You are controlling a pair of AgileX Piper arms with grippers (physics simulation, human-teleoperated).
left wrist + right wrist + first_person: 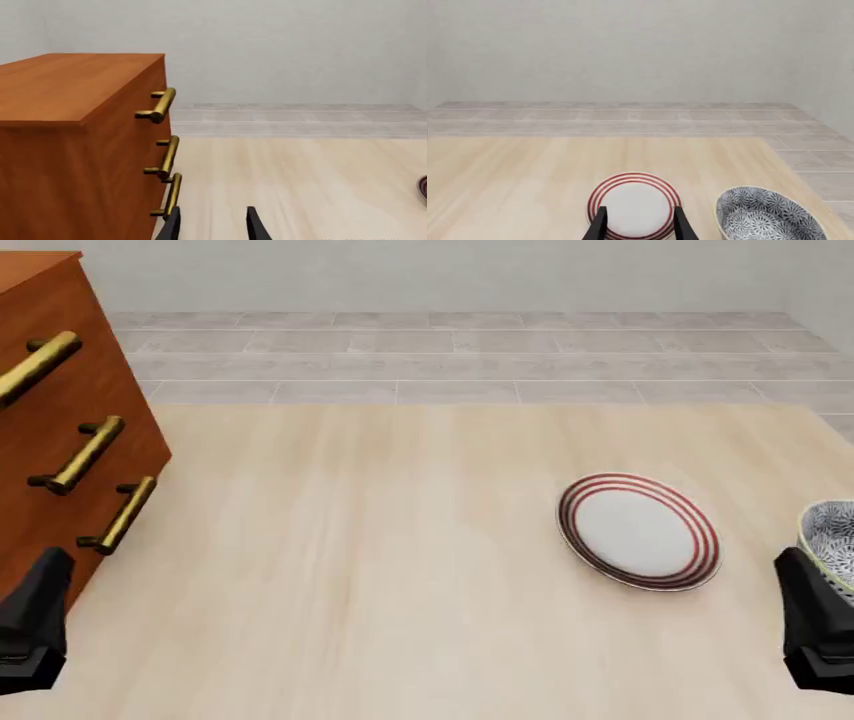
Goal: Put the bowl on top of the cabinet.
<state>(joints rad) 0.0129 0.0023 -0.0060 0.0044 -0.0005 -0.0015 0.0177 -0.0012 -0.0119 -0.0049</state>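
Note:
The grey-and-white speckled bowl (767,216) stands upright on the table at the right edge of the front view (833,538), just beyond my right arm. The reddish-brown cabinet (60,400) with three brass handles fills the far left; its flat top (63,85) shows in the left wrist view. My right gripper (639,223) is open and holds nothing, its fingers framing the plate, with the bowl off to one side. Beside the cabinet's lowest handle, my left gripper (213,225) is open and holds nothing.
A flat white plate with red rings (638,531) lies on the wooden table (360,570) just left of the bowl. Behind the table runs a grey tiled floor (454,350) and a pale wall. The table's right edge is close to the bowl.

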